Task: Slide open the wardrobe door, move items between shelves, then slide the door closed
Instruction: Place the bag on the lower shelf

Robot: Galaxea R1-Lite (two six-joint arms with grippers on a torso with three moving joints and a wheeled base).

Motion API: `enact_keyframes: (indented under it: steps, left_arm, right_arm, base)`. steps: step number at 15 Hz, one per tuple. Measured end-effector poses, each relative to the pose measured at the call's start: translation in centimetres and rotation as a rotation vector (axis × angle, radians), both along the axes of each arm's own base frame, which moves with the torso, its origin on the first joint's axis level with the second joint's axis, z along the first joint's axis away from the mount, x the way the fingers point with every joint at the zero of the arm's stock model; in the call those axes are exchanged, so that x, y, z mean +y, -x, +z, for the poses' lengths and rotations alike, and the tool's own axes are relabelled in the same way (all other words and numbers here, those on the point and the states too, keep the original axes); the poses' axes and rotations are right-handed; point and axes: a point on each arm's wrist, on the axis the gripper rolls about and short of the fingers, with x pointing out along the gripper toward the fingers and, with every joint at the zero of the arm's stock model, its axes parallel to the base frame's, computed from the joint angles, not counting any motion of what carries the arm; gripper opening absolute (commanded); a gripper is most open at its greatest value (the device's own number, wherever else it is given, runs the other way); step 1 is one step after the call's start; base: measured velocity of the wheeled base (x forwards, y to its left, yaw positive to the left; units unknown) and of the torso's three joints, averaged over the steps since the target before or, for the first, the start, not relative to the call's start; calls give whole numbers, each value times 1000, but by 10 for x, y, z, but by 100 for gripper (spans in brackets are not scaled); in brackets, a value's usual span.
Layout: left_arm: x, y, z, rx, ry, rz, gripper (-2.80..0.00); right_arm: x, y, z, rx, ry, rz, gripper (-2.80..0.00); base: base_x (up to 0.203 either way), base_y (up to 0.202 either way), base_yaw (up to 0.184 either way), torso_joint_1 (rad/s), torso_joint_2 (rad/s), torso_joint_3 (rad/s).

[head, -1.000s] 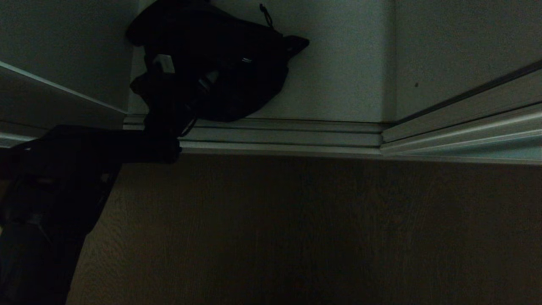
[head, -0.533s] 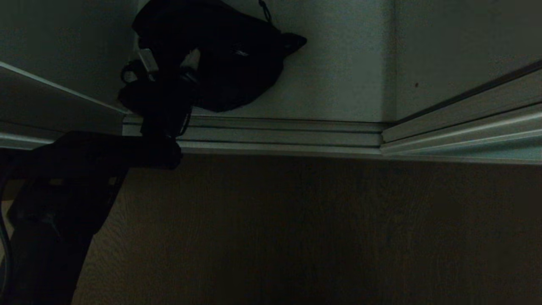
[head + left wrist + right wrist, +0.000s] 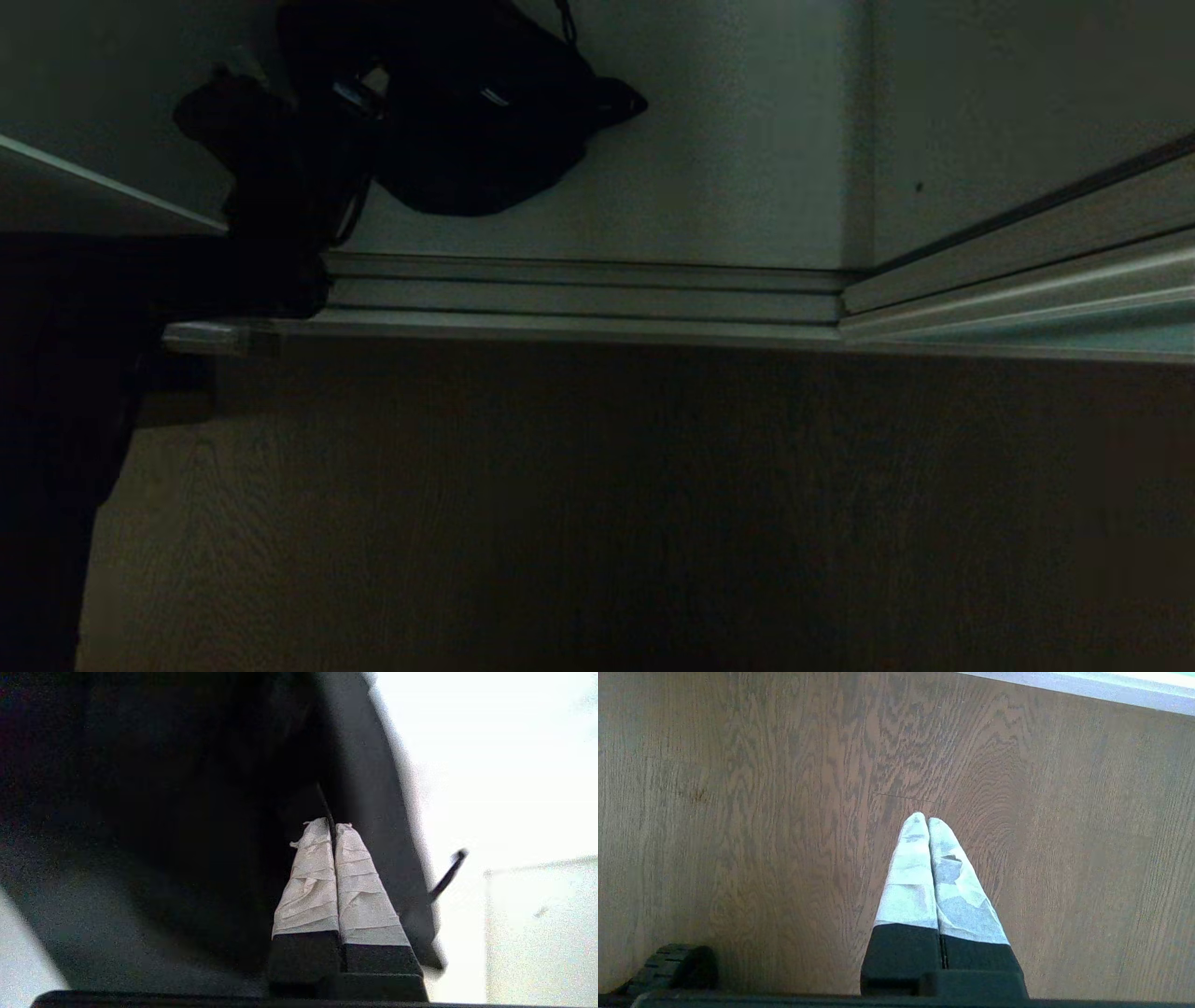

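A soft black bag [image 3: 476, 121] hangs over the white bottom shelf [image 3: 728, 187] inside the open wardrobe, at the upper left of the head view. My left gripper [image 3: 359, 89] reaches in from the left and is shut on the bag's thin black strap [image 3: 325, 805], which runs out between its taped fingertips [image 3: 348, 858]. The bag's dark body [image 3: 187, 788] fills most of the left wrist view. The sliding door seems to stand at the right, with its silver frame [image 3: 1027, 299] in the track. My right gripper [image 3: 923, 817] is shut on nothing, parked over the floor.
The door track [image 3: 597, 299] runs across the wardrobe's front edge. Dark wooden floor [image 3: 653, 513] lies in front of it. A white board edge [image 3: 93, 182] slants in at the left, close to my left arm [image 3: 56, 373].
My left gripper has risen and moved left with the bag. The bag has come up off the front of the bottom shelf. The right arm has not moved.
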Motion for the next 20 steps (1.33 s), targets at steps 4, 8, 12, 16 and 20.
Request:
enact_keyframes:
  steps: [4, 8, 12, 16, 20]
  left_arm:
    - [6, 10, 7, 224, -108, -153, -280]
    - [12, 22, 12, 362, -149, -258, -280]
    - [16, 40, 23, 448, -134, -324, -280]
    - [20, 44, 24, 480, -128, -320, -280]
    - [19, 36, 9, 475, -138, -362, -280]
  right_arm:
    - [0, 0, 0, 0, 0, 0, -280]
    - [0, 0, 0, 0, 0, 0, -280]
    - [0, 0, 0, 0, 0, 0, -280]
    - [0, 0, 0, 0, 0, 0, -280]
    - [0, 0, 0, 0, 0, 0, -280]
  base:
    - [0, 0, 0, 0, 0, 0]
    - [0, 0, 0, 0, 0, 0]
    - [0, 0, 0, 0, 0, 0]
    - [0, 0, 0, 0, 0, 0]
    - [0, 0, 0, 0, 0, 0]
